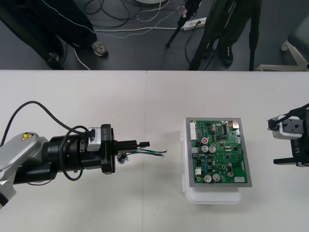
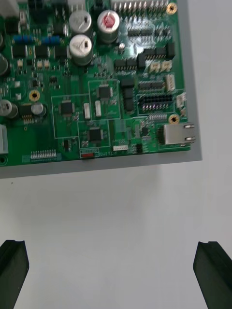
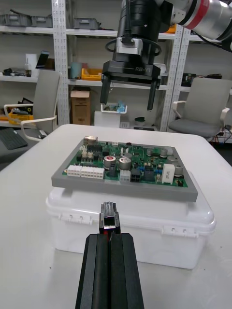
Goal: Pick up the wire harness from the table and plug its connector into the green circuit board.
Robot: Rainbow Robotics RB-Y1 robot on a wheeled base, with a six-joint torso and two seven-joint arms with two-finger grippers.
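Off the left edge of the green circuit board (image 1: pixel 219 152): your left gripper (image 1: pixel 136 144) stands well apart from the board, held level above the table (image 1: pixel 96 101). Its fingers (image 3: pixel 110 270) are pressed together on the black plug (image 1: pixel 144 144) of the wire harness (image 1: pixel 147 152).
Plug: it juts past the fingertips and points straight at the board. I judge this grip is chosen so the plug can go in head-first. It is not in the board.
Wires: the thin strands (image 1: pixel 153 153) trail loose just below the gripper, on its board side. What looks like the metal socket (image 1: pixel 122 158) sits under the wrist, farther from the board. You cannot tell whether it touches the table.
Board: it lies flat on its white base (image 1: pixel 212 195), which raises its connectors off the table.
Right gripper (image 1: pixel 289 145): it is moving beyond the board's right edge with its fingers (image 2: pixel 12 270) spread wide, holding nothing. I judge it is keeping clear of the approach.
Step in hand: the pick is done, and the approach and insertion are not yet done.
Risk: you hold only a small plug, so it may twist when it meets the board.
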